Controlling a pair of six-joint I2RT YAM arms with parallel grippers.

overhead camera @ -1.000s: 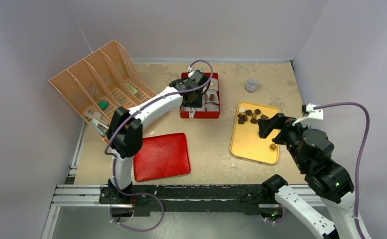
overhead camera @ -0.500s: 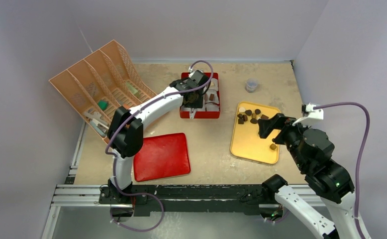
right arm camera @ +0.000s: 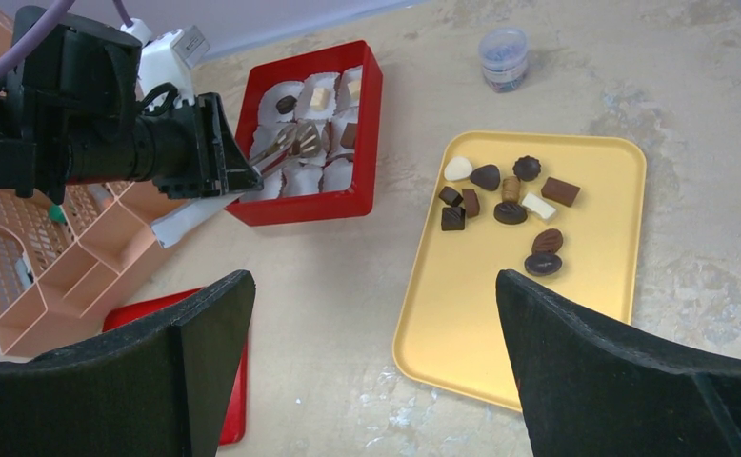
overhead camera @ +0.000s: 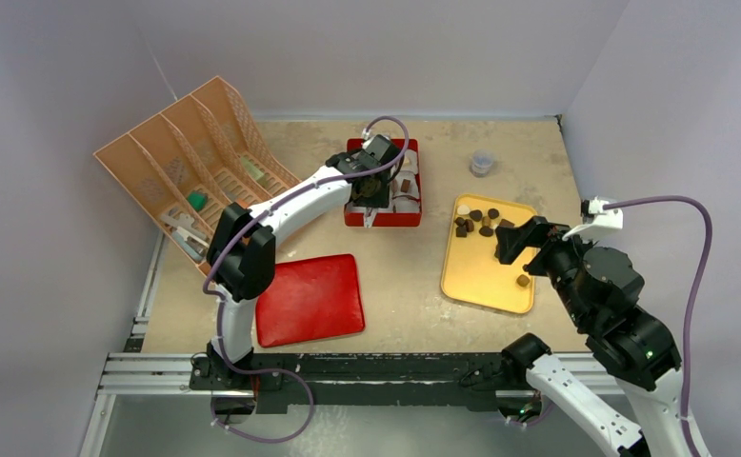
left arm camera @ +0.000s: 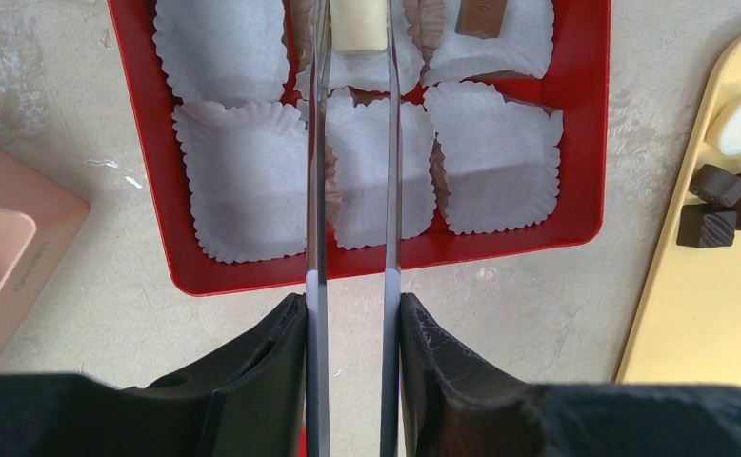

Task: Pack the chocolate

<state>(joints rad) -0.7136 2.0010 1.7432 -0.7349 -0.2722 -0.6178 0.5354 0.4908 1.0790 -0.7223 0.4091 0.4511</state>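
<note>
My left gripper [left arm camera: 352, 314] is shut on a pair of metal tongs [left arm camera: 314, 190] and reaches over the red box [left arm camera: 576, 190], which is lined with white paper cups [left arm camera: 238, 181]. The tong blades stand either side of a white chocolate [left arm camera: 357, 24] in the middle cup. A brown chocolate [left arm camera: 483, 14] lies in the cup to its right. Several more chocolate pieces [right arm camera: 510, 195], mostly dark, lie on the yellow tray [right arm camera: 462, 324]. My right gripper [right arm camera: 371, 276] hangs open and empty above the tray.
A red lid [overhead camera: 310, 300] lies flat at the near left. An orange divided organizer [overhead camera: 186, 162] with small items stands at the far left. A small grey jar [overhead camera: 482, 164] sits behind the tray. Grey walls close in the table.
</note>
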